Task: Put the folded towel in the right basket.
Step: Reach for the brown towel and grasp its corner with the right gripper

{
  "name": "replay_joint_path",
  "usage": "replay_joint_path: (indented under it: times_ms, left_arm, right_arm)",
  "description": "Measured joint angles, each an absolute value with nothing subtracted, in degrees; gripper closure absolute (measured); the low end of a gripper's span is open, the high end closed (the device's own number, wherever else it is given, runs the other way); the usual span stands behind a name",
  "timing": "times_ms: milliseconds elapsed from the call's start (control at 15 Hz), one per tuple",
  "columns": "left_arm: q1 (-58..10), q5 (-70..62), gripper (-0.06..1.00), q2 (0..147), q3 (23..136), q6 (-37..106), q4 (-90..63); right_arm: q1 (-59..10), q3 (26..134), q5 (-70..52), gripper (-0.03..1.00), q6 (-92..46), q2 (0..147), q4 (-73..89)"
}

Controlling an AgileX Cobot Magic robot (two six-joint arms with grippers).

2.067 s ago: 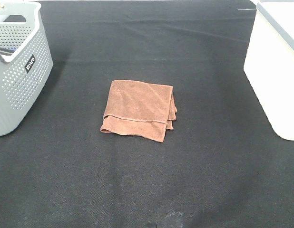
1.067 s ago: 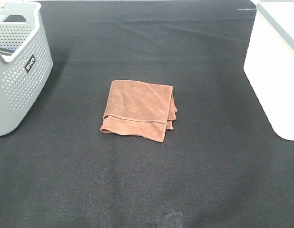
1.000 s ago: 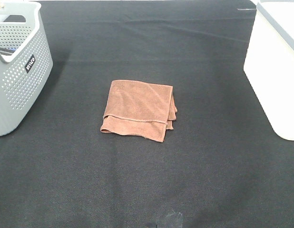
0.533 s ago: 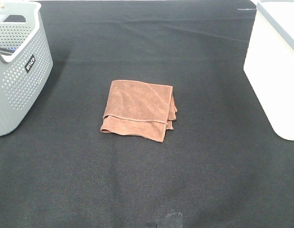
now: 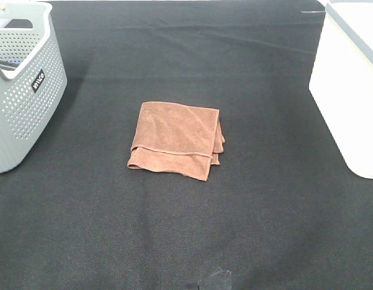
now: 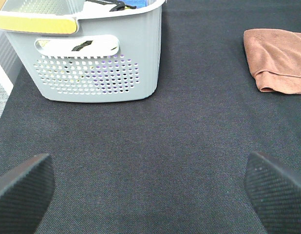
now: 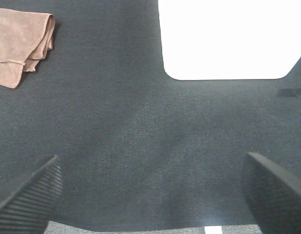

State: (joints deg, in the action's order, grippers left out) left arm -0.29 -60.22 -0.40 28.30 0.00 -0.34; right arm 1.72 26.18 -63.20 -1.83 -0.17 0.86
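The folded brown towel (image 5: 176,138) lies flat on the black table, near the middle; it also shows in the left wrist view (image 6: 279,59) and the right wrist view (image 7: 20,44). The white right basket (image 5: 350,84) stands at the right edge and shows as a white wall in the right wrist view (image 7: 228,39). My left gripper (image 6: 150,195) is open and empty over bare cloth, well short of the towel. My right gripper (image 7: 150,195) is open and empty, between towel and white basket. Neither gripper shows in the high view.
A grey perforated basket (image 5: 23,84) with items inside stands at the far left, close ahead of the left gripper (image 6: 92,53). The black cloth (image 5: 186,229) covers the whole table. The table's front edge shows in the right wrist view (image 7: 141,229).
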Motion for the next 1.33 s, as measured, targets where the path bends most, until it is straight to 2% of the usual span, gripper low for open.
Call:
replay_joint_path:
  times_ms: [1333]
  left_arm:
    - [-0.29, -60.22, -0.05, -0.4, 28.3, 0.0, -0.34]
  right_arm:
    - [1.72, 26.36, -63.14, 0.01, -1.83, 1.95, 0.0]
